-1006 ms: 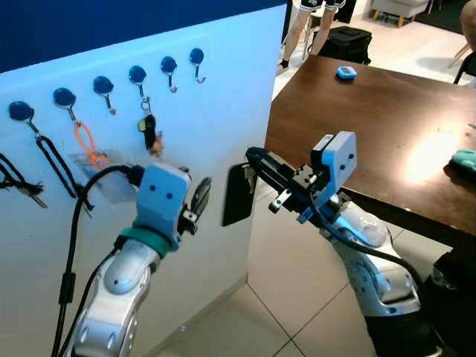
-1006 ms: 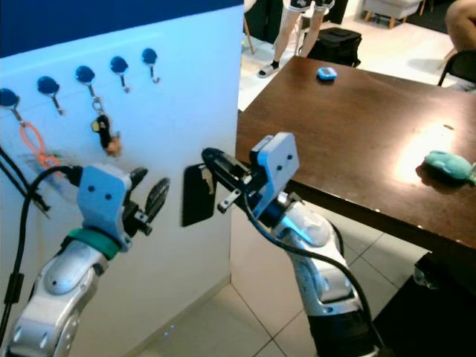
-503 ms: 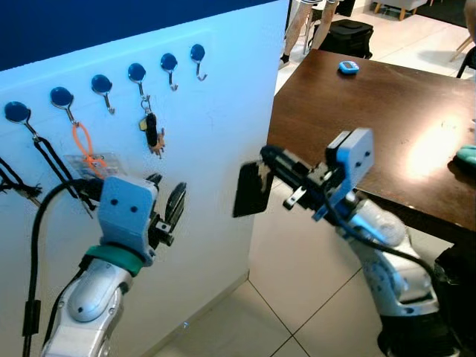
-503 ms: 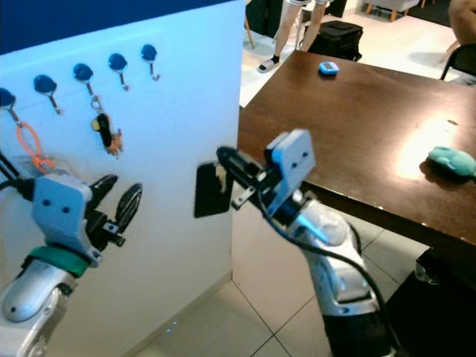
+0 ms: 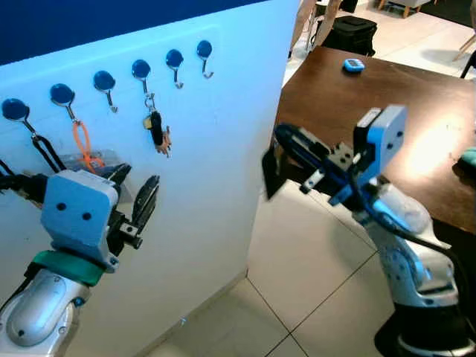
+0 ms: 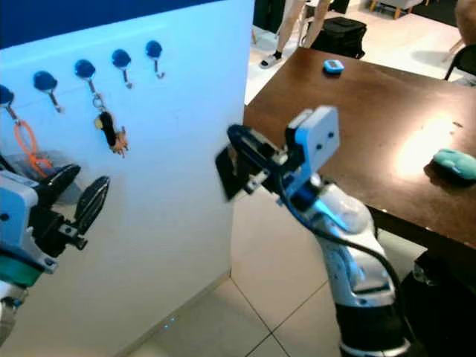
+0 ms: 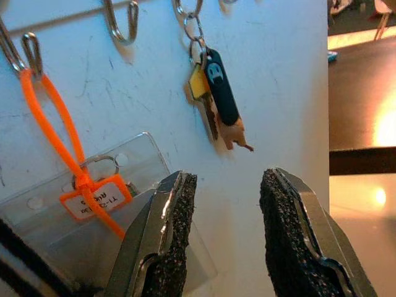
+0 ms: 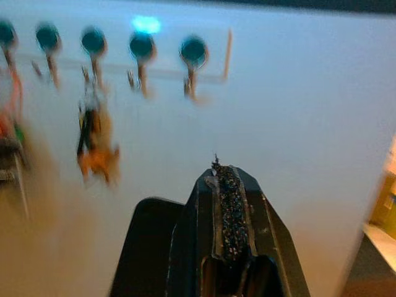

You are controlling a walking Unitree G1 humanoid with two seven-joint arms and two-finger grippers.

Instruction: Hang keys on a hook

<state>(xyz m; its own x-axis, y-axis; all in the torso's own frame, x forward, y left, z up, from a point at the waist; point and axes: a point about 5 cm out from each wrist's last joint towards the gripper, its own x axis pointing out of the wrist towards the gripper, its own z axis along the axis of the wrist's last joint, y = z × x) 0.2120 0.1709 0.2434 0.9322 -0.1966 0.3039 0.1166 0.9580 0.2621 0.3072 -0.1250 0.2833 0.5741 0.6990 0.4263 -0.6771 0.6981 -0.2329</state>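
Note:
A bunch of keys [image 5: 156, 130] with a black fob hangs from one blue hook [image 5: 141, 71] on the white board [image 5: 216, 149]; it appears close up in the left wrist view [image 7: 216, 99]. My left gripper [image 5: 136, 186] is open a short way in front of the board, below and left of the keys, nothing between its fingers [image 7: 176, 204]. My right gripper [image 5: 282, 137] is shut near the board's right edge, and a flat black card [image 5: 270, 177] hangs from its tip. Two hooks [image 5: 175, 59] to the right of the keys are bare.
An orange lanyard with a clear badge [image 5: 83, 145] and black cords [image 5: 41, 152] hang on hooks to the left. A dark wooden table [image 5: 387, 97] stands on the right with a small blue object [image 5: 353, 65]. A person's legs [image 5: 309, 15] and a black bag [image 5: 353, 33] are beyond it.
My left gripper has drawn back up and to the left, away from the keys. My right gripper has moved right and up with the black card, off the board's face.

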